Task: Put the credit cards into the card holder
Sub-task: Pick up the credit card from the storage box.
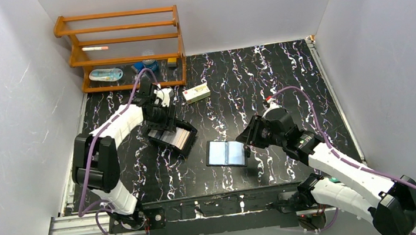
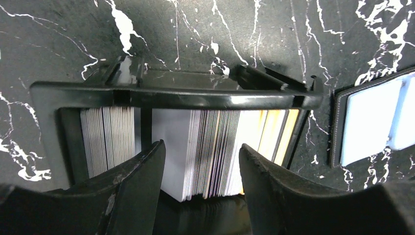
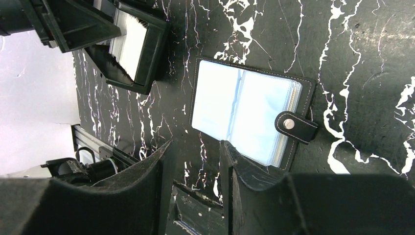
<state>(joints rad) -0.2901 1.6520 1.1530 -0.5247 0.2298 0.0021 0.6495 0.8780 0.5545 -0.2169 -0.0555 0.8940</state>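
Presently, the credit cards (image 2: 215,142) stand on edge, packed in an open black box (image 2: 171,95) on the worktop (image 1: 260,76). The left tool (image 2: 201,147) is down over them, its fingers parted with a bundle of cards between; whether it pinches them I cannot tell. The card holder (image 1: 226,153) lies spread open just right of the box. The right tool (image 3: 195,144) hovers at its right edge, jaws apart and empty.

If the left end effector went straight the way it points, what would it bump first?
The left end effector would most likely hit the credit cards standing in the black box; depth is unclear.
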